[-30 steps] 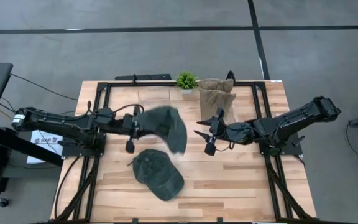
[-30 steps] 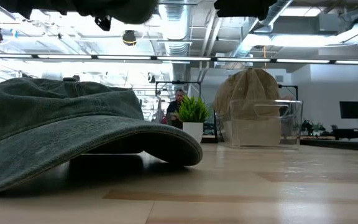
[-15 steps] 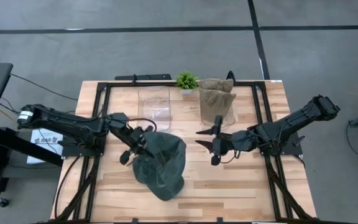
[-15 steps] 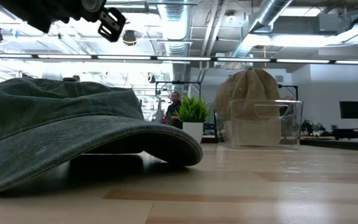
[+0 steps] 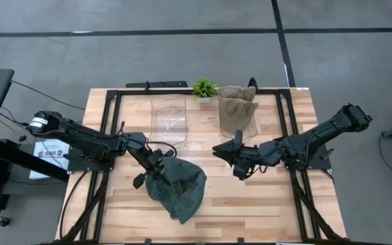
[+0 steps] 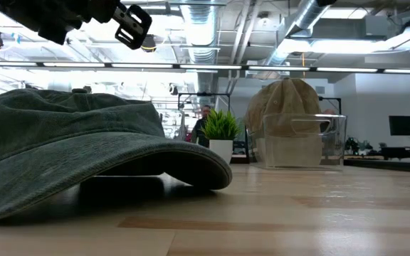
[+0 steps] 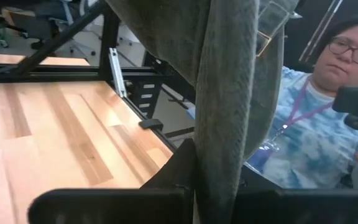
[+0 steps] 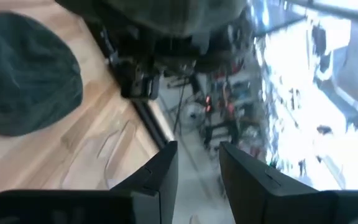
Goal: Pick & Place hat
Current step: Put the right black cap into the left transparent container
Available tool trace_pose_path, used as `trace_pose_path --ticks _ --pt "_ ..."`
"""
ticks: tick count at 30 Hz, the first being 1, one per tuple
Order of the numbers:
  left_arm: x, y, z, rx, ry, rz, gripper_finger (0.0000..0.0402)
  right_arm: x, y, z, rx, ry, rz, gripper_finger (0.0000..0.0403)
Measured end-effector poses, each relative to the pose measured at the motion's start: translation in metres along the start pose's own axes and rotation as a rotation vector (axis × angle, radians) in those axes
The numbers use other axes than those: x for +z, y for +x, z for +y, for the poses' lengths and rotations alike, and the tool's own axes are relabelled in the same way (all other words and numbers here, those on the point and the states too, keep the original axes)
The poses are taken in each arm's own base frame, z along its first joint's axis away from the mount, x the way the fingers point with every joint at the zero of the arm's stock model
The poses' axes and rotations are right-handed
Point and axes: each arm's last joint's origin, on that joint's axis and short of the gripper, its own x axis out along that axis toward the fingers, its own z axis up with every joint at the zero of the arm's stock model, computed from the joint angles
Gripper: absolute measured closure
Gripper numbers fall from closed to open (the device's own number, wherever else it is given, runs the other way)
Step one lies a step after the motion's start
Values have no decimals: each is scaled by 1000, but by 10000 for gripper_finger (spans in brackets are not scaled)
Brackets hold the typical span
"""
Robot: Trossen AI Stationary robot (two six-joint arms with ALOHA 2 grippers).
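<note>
Since the earlier frames your left arm has swung the dark green hat [image 5: 180,182] from mid-desk toward the near edge, and it now hangs over the second green cap, hiding it from above.

Desk [image 5: 264,204]: pale wood planks with a black frame around them.

Second green cap [image 6: 62,153]: lies flat on the desk near its near edge and fills the left half of the low view.

Clear bin [image 5: 169,119]: stands at the far edge, left of centre.

Tan hat [image 5: 237,105]: sits in a second clear bin at the far edge, right of centre.

Small potted plant [image 5: 203,88]: at the far edge, between the two bins.

Left claw [image 5: 156,167]: clamped tight on the dark green hat's fabric, raised above the desk.

Right claw [image 5: 231,155]: near desk centre, fingers [image 8: 157,177] narrowly parted with nothing between them.

You also have a person [image 7: 319,124] in a light blue shirt beyond the desk, seen from the left wrist.
</note>
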Motion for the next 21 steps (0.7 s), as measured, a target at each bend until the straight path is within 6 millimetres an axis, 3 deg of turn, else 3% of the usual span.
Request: trace_pose_path --ticks 14,21 --pt "-14 24 3 -48 30 -52 386 10 0 -2 18 -74 -227 296" --pt "-24 35 8 -63 46 -73 385 10 0 -2 19 -116 -245 296"
